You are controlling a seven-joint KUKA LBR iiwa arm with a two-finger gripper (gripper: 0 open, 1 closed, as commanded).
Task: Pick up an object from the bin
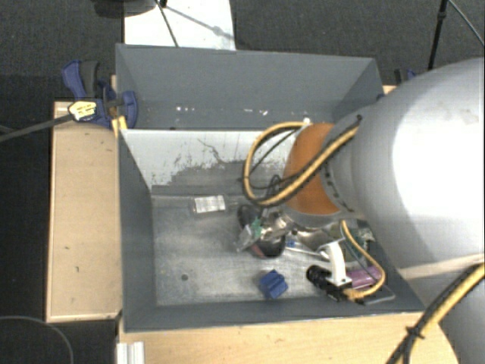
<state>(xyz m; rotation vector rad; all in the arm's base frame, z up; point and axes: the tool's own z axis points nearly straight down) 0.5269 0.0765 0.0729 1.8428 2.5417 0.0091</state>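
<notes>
**Gripper low in the bin, right of centre, over a dark lump**

The grey metal bin (227, 82) has a scuffed, scratched floor, and pale wear marks run up its sloping back wall. It stands on a light board, with dark carpet around it.

The left half of the floor is mostly bare right up to the left wall, and the left part of the strip along the front wall is bare too. That is the open room. The right side is crowded, because the arm (424, 173) comes in there. Its big pale body hides the right wall and the far right corner. Its orange cover (311, 177) and looped yellow and black cables (261, 177) hang over the middle of the back wall.

The gripper (260, 236) is low, near the floor and a little right of centre. Whether it is spread or closed cannot be told.

A dark rounded lump (273, 246) with a reddish patch lies right at its tip. Whether the two touch is not clear.

A blue block (273, 283) lies apart, nearer the front wall. A small silvery piece (208, 203) lies to the left, by the back wall. A small heap (337, 271) of white, black and purple things lies to the right, under the arm.
</notes>
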